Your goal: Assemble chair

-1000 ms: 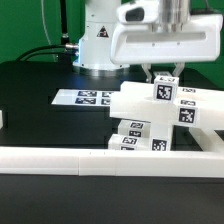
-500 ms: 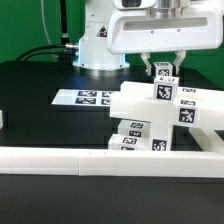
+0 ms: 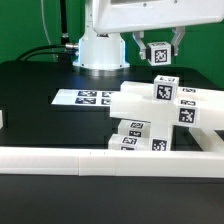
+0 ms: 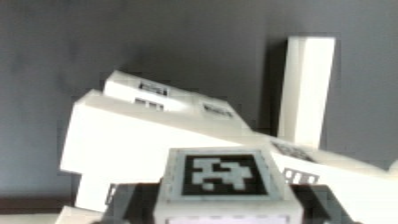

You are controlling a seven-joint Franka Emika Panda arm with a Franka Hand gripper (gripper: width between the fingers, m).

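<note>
- While lifted clear of the tabletop (image 3: 40, 80), fingers (image 3: 147, 43) clamped on a small tagged chair cube (image 3: 160, 52).
- Below the fingers: chair assembly (image 3: 160, 115), apart from the cube.
- Marker board (image 3: 85, 98) flat beside it.

chair parts: 1 assembled block (image 3: 160, 115), 1 cube (image 3: 160, 53) | marker board (image 3: 85, 98): 1

marker board (image 3: 88, 97) (flat), white border rail (image 3: 60, 158)

Open gap btwn claw (image 3: 159, 52) & chair (image 3: 160, 115).
</note>
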